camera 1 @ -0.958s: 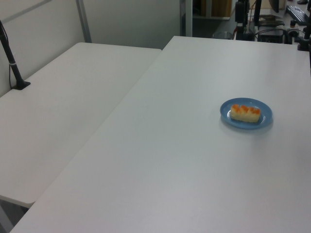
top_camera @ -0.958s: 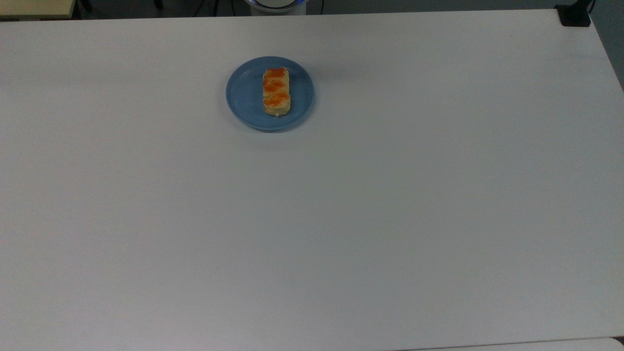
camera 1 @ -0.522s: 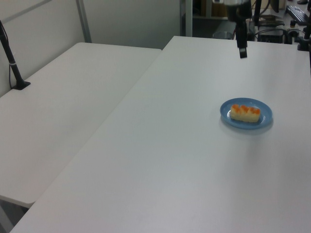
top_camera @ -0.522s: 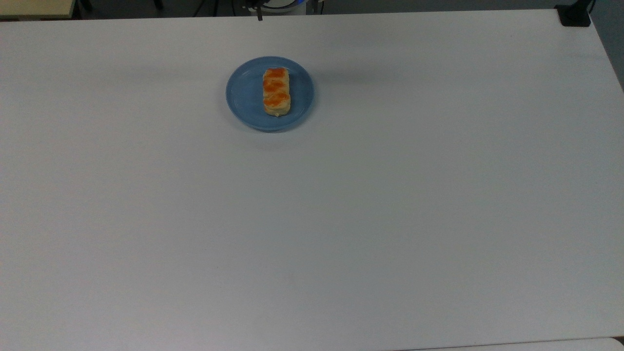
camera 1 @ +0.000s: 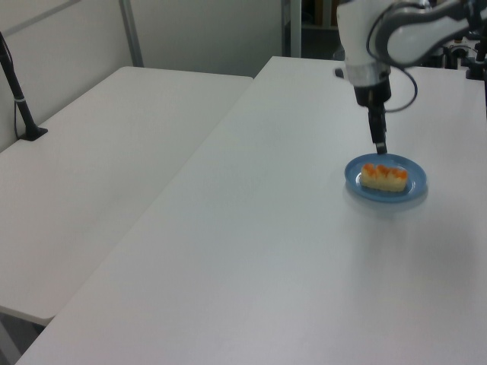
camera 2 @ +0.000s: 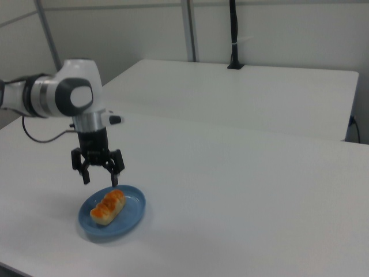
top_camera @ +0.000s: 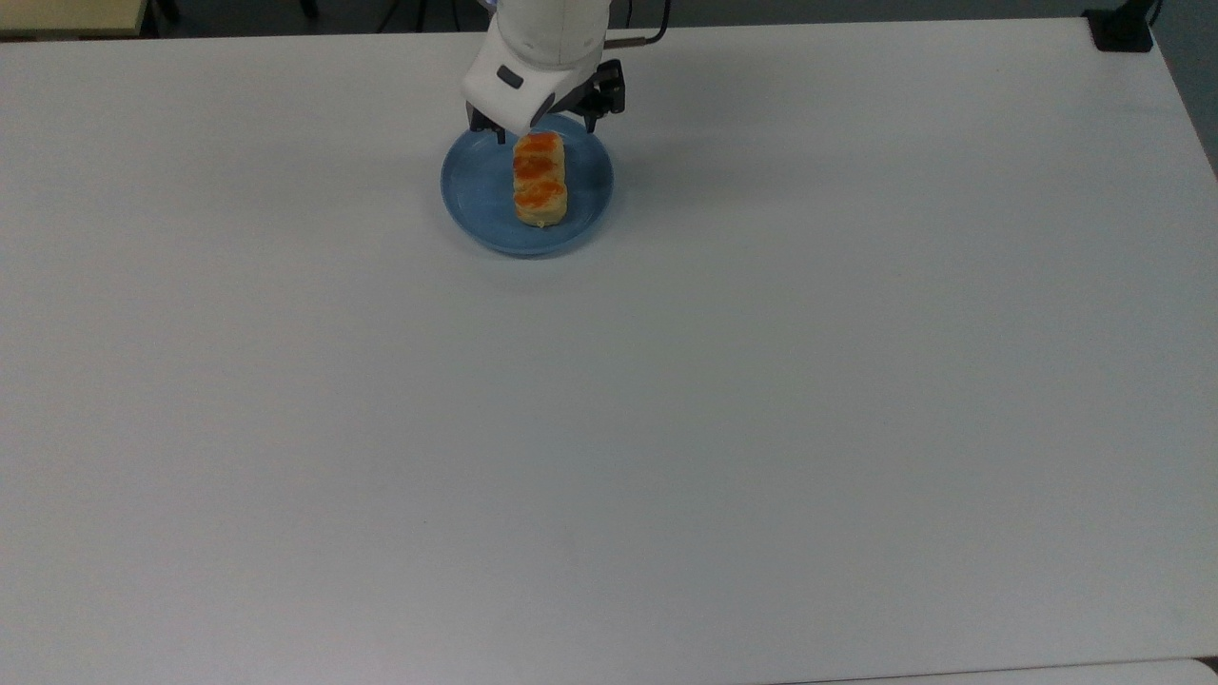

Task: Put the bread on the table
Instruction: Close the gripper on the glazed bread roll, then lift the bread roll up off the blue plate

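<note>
Hovering over the bread (camera 2: 108, 206) on its blue plate (camera 2: 131, 214), jaws spread wide, fingertips (top_camera: 495, 134) half hidden.

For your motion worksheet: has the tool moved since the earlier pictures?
Yes. In the left view the tool has come down toward the blue plate; it now hangs open just above the plate's far rim, near one end of the bread.

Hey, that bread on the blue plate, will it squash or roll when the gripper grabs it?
The bread looks soft and pastry-like, so it would probably dent under a hard squeeze. It lies flat and oblong on the blue plate, so rolling seems unlikely. Its glossy top may be slippery.
</note>
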Controlling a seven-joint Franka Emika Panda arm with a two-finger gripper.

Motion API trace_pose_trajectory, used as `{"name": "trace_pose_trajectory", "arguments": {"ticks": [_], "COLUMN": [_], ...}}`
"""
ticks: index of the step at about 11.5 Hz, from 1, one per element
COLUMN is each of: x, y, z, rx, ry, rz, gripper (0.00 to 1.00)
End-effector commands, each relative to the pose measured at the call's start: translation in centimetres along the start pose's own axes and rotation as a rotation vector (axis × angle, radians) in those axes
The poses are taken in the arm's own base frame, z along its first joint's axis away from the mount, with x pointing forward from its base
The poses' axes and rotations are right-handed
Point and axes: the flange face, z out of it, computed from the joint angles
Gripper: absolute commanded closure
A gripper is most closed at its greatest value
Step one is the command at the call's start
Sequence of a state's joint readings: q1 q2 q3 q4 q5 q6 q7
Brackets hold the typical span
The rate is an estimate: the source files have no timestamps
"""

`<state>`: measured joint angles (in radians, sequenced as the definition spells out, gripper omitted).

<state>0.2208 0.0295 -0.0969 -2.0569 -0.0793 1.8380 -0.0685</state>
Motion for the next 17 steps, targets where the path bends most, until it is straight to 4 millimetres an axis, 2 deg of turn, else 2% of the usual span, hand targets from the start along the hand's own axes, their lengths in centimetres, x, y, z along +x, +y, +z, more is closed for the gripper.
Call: {"name": "trace_pose_trajectory", "arguments": {"ticks": [1, 5, 6, 8, 9, 10, 11, 13, 14, 15, 16, 17], "x": [-1.3, -0.1, 0.0, 0.1, 0.0, -0.4, -0.2, 1.8, 4.0, 7.2, 10.7, 13.3], "y": [-0.2, -0.3, -0.3, -0.2, -0.3, 0.0, 0.4, 1.4, 0.8, -0.4, -2.7, -5.1], "z": [4.6, 8.4, 8.6, 8.3, 7.6, 5.8, 2.4, -4.8, -6.1, -6.9, -7.0, -5.9], "rx": [-0.043, -0.075, -0.085, -0.086, -0.086, -0.087, -0.082, -0.061, -0.036, -0.011, 0.005, 0.006], "ry": [-0.005, -0.008, -0.005, 0.002, 0.002, 0.003, 0.013, 0.117, 0.150, 0.179, 0.197, 0.193], "rz": [-0.021, 0.006, 0.010, 0.016, 0.030, 0.038, 0.041, 0.073, 0.071, 0.059, 0.036, 0.011], "gripper": [0.03, 0.21, 0.30, 0.56, 0.67, 0.69, 0.69, 0.68, 0.68, 0.65, 0.64, 0.64]}}
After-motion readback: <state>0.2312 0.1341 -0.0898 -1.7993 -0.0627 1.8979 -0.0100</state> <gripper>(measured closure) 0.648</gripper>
